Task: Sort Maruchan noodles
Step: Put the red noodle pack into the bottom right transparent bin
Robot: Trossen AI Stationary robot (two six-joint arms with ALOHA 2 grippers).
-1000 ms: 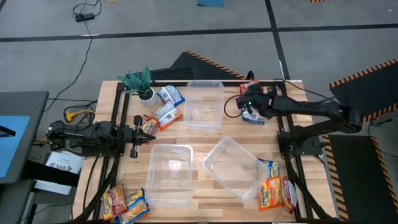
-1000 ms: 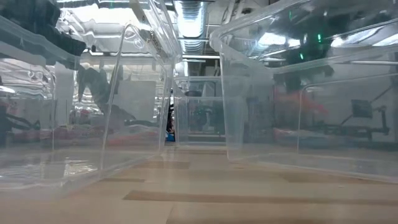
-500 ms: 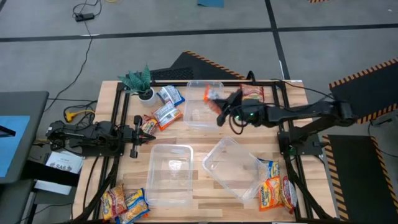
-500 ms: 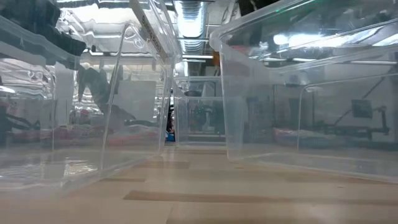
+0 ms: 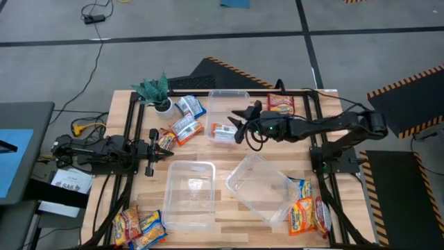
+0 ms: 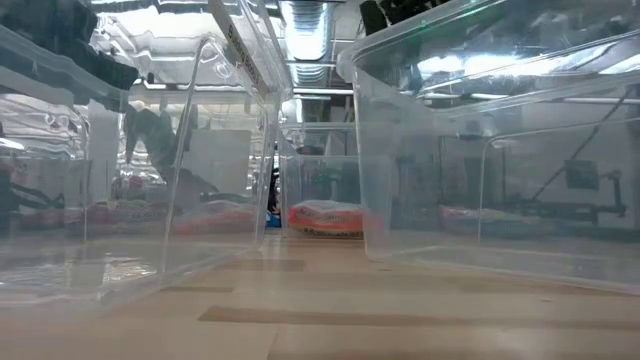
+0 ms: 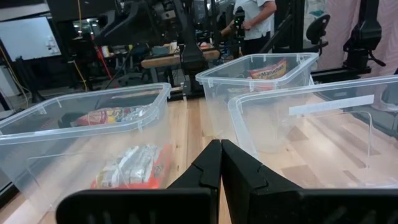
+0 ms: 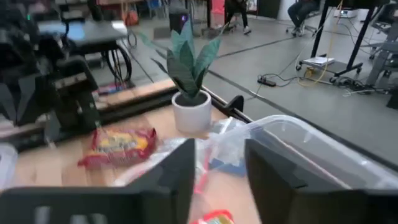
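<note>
My right gripper (image 5: pixel 238 125) hangs open above the clear far bin (image 5: pixel 229 94), holding nothing. An orange-red noodle packet (image 5: pixel 223 132) lies flat on that bin's floor, just below the fingers, and also shows in the low view (image 6: pixel 325 215). A red packet (image 5: pixel 281 104) lies on the table by the far right corner. A blue-white packet, an orange-white one and a red-yellow one lie left of the bin. My left gripper (image 5: pixel 166 148) rests shut at the table's left side (image 7: pixel 221 168).
A clear bin (image 5: pixel 189 193) stands near left, and a tilted one (image 5: pixel 260 186) near right. Yellow-orange packets lie at the near left corner (image 5: pixel 139 228) and near right corner (image 5: pixel 305 212). A small potted plant (image 5: pixel 158 94) stands at the far left (image 8: pixel 189 81).
My right gripper has swung from the far right corner toward the table's left, carrying an orange-red packet over the far bin and tipping up toward level. It has opened, and the packet has fallen flat onto the bin's floor.
</note>
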